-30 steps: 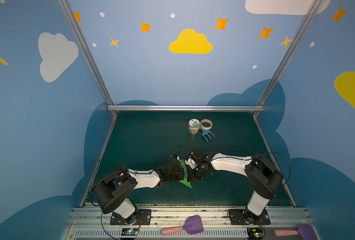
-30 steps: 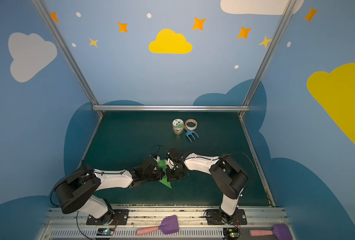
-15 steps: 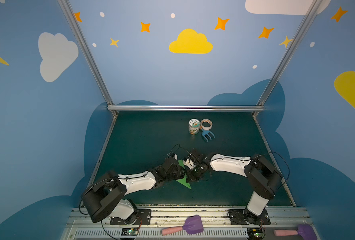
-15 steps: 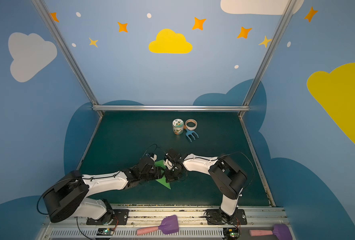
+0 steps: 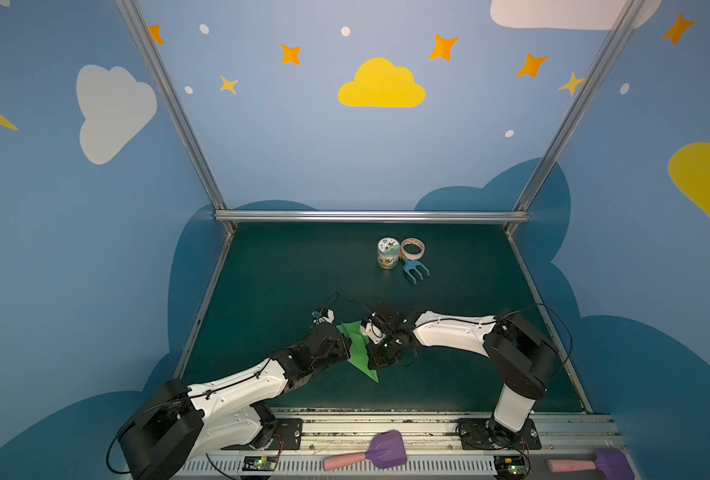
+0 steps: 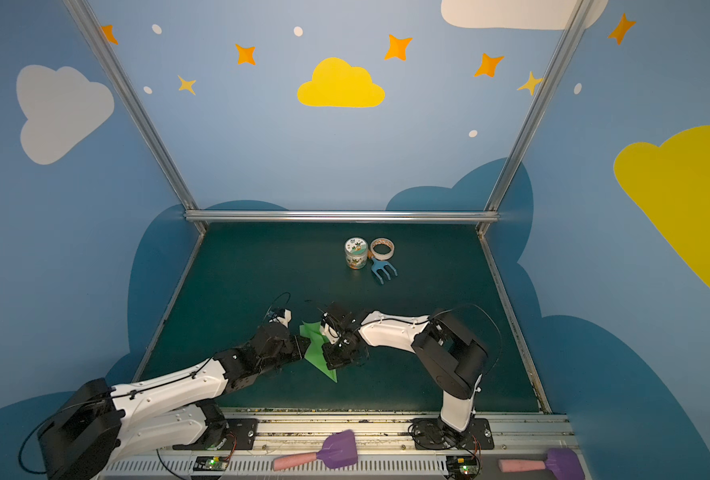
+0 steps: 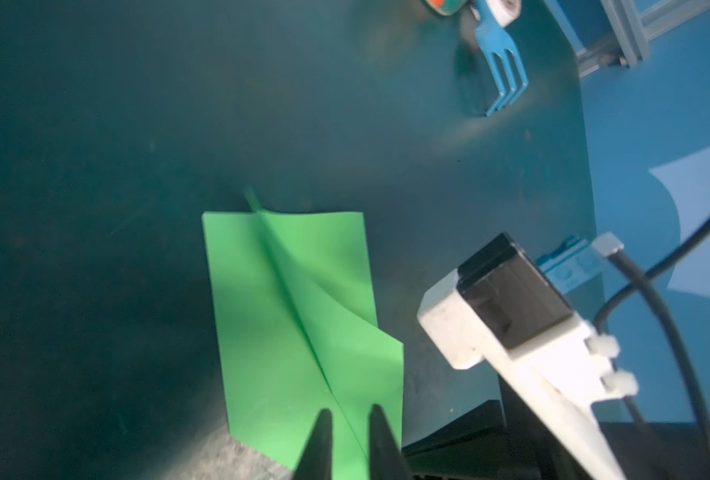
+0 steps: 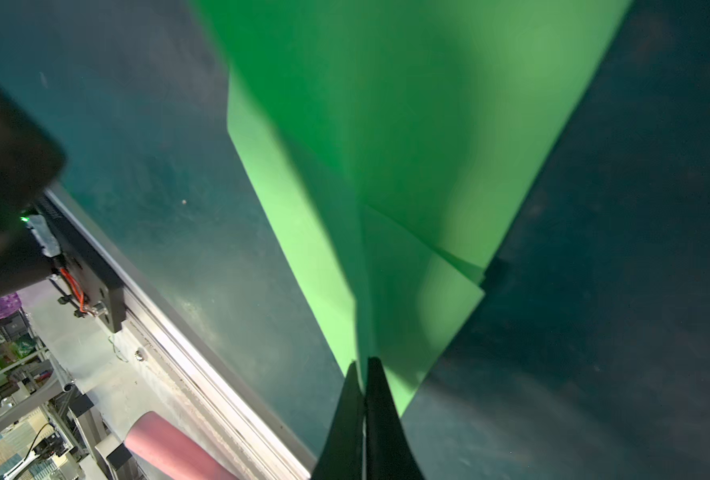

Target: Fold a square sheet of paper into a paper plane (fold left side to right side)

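A plain bright green paper plane (image 5: pixel 356 355) is seen at lower centre on a dark teal surface (image 5: pixel 287 266). A light blue fork (image 5: pixel 415 268) is shown above it. The walls (image 5: pixel 303 158) are painted blue with yellow and white clouds and orange stars.

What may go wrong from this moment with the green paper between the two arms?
1. The right tool is shut on the paper plane at its fold; a pull may tear or crumple the thin paper.
2. The left tool stands slightly open astride the centre crease, close to the right tool; they might collide.
3. One flap curls up and may spring open.
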{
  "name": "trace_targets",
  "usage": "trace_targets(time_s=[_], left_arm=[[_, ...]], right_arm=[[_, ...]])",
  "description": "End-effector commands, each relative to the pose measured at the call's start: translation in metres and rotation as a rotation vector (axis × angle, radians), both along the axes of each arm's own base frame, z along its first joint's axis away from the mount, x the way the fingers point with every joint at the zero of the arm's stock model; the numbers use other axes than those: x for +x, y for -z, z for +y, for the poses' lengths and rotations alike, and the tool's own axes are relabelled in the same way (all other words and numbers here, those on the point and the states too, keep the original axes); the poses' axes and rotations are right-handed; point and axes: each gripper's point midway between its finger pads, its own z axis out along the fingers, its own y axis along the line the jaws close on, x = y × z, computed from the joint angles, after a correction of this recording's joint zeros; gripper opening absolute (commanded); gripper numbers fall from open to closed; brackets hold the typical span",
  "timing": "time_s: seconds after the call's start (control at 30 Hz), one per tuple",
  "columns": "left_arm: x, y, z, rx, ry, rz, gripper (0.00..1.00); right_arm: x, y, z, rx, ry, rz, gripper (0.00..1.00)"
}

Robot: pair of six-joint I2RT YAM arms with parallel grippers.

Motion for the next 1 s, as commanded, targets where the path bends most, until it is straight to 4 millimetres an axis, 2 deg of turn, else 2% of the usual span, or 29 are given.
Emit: trace_targets(time_s=[0.0, 0.23, 0.5, 0.7, 0.97], left_arm=[[-0.003, 0.006, 0.0, 0.018, 0.021, 0.022, 0.07], [-0.005, 0.012, -0.02, 0.029, 0.123, 0.051, 0.04], [-0.006, 0.018, -0.037, 0.03, 0.201, 0.07, 0.04], [-0.004, 0.02, -0.052, 0.024, 0.252, 0.076, 0.04], [0.002, 0.022, -0.063, 0.03, 0.276, 0.07, 0.04]], right_arm=[[0.0, 0.009, -0.002, -0.025, -0.005, 0.007, 0.0], [0.001, 0.014, -0.006, -0.019, 0.017, 0.038, 0.0], [0.005, 0.005, -0.006, 0.076, 0.06, 0.106, 0.0], [0.005, 0.006, -0.007, 0.103, 0.068, 0.146, 0.0], [0.003, 0.007, -0.007, 0.116, 0.067, 0.172, 0.0]])
